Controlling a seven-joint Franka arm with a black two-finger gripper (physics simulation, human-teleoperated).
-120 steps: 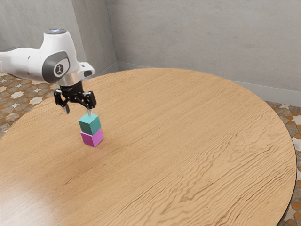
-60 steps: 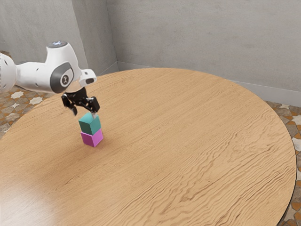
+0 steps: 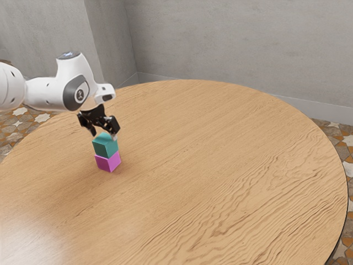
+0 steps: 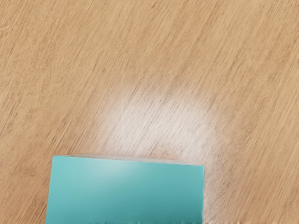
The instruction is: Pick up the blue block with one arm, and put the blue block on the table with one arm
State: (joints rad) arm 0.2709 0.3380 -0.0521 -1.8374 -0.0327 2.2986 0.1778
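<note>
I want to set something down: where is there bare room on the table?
Bare wood runs from the magenta block to the rim at the exterior view's right, and toward its lower edge. Crowded is the stack: the gripper is close over the blue-green block.

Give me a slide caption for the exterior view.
Open gripper over the teal block, stacked on a pink block on the round wooden table.

A magenta block [image 3: 106, 162] sits level, with grey walls [image 3: 220, 44], pale baseboard [image 3: 325, 111] and patterned tile floor [image 3: 346, 142] beyond.
</note>
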